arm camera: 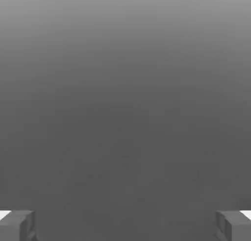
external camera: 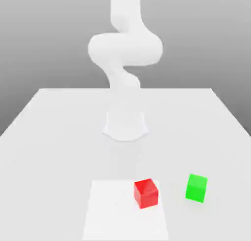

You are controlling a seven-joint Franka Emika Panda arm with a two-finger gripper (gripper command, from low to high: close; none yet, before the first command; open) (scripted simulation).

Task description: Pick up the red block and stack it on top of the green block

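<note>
The red block (external camera: 146,193) is a small cube resting on the white table (external camera: 54,137) near its front edge, at the corner of a brighter white square patch (external camera: 112,213). The green block (external camera: 196,187), about the same size, sits on the table a short gap away toward the exterior view's right. The two cubes do not touch. In the hand view my gripper (arm camera: 125,226) is open: its grey fingertips (arm camera: 17,225) stand far apart with nothing between them, against plain grey background.
The white arm (external camera: 125,49) rises from its round base (external camera: 125,125) at the middle of the table, behind both blocks. The table's far edge and side edges show in the exterior view.
</note>
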